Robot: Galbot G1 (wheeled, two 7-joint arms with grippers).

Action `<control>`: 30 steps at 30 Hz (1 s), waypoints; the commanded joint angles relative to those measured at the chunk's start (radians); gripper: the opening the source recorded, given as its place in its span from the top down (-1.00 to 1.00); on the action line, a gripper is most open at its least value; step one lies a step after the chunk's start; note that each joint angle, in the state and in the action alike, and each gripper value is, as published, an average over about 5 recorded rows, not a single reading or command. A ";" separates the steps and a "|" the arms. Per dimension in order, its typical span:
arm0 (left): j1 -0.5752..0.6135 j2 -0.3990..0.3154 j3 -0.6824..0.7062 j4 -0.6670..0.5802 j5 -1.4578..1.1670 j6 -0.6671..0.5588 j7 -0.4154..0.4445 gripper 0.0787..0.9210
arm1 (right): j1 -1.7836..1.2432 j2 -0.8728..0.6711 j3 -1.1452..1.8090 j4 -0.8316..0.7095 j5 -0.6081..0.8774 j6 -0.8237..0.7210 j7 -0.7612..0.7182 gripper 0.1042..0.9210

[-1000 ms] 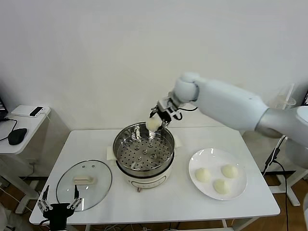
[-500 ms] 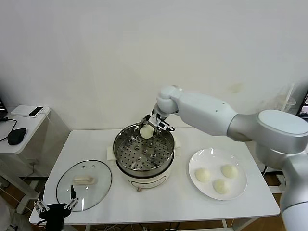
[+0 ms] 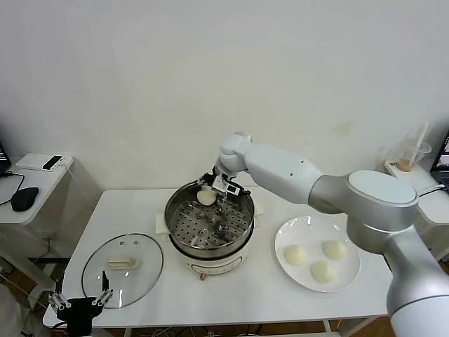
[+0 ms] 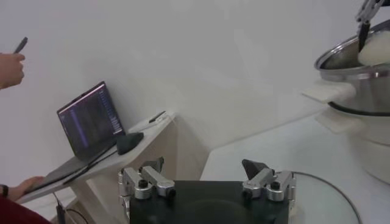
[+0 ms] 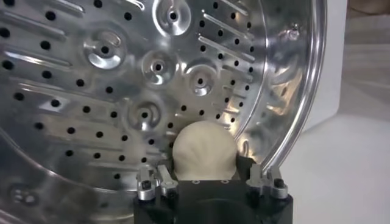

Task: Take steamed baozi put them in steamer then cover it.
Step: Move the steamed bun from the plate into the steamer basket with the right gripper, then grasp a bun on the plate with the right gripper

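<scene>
Moved: right gripper (image 3: pixel 210 191) lowered into steamer (image 3: pixel 210 223) with baozi (image 3: pixel 206 197).
Fingers: parted, flanking baozi; grip unclear.
Left gripper (image 3: pixel 79 300): open, parked beside cover (image 3: pixel 123 269).

Head cam high, facing down; 2 wrist cams close; all share steamer (image 3: pixel 209 223).

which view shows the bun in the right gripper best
The right wrist view: the bun fills the space between the right gripper fingers, over the steamer tray. The head view shows it small at the steamer's far rim; the left wrist view catches only a sliver.
</scene>
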State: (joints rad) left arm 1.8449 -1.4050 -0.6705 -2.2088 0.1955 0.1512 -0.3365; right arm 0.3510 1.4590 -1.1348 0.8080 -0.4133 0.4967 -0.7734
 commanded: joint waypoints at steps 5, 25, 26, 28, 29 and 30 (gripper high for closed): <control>0.005 -0.002 -0.001 -0.013 0.003 0.001 -0.004 -0.77 | -0.002 0.027 0.010 -0.057 -0.023 0.057 0.027 -0.67; 0.009 0.036 0.003 -0.060 -0.050 0.032 0.025 -0.77 | 0.322 -0.523 -0.136 0.605 0.634 -0.604 -0.252 -0.76; 0.008 0.040 0.002 -0.065 -0.062 0.038 0.029 -0.77 | 0.325 -0.565 -0.139 0.639 0.637 -0.641 -0.259 -0.76; 0.008 0.048 0.001 -0.077 -0.089 0.050 0.037 -0.77 | 0.327 -0.651 -0.146 0.711 0.649 -0.722 -0.271 -0.76; 0.008 0.051 0.000 -0.081 -0.099 0.055 0.039 -0.77 | 0.324 -0.697 -0.150 0.748 0.656 -0.758 -0.275 -0.76; 0.007 0.053 0.000 -0.084 -0.106 0.058 0.040 -0.77 | 0.320 -0.739 -0.152 0.782 0.664 -0.786 -0.277 -0.76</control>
State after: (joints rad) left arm 1.8528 -1.3704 -0.6692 -2.2669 0.1574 0.1831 -0.3111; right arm 0.6001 1.0512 -1.2567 1.2786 0.1039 0.0159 -0.9821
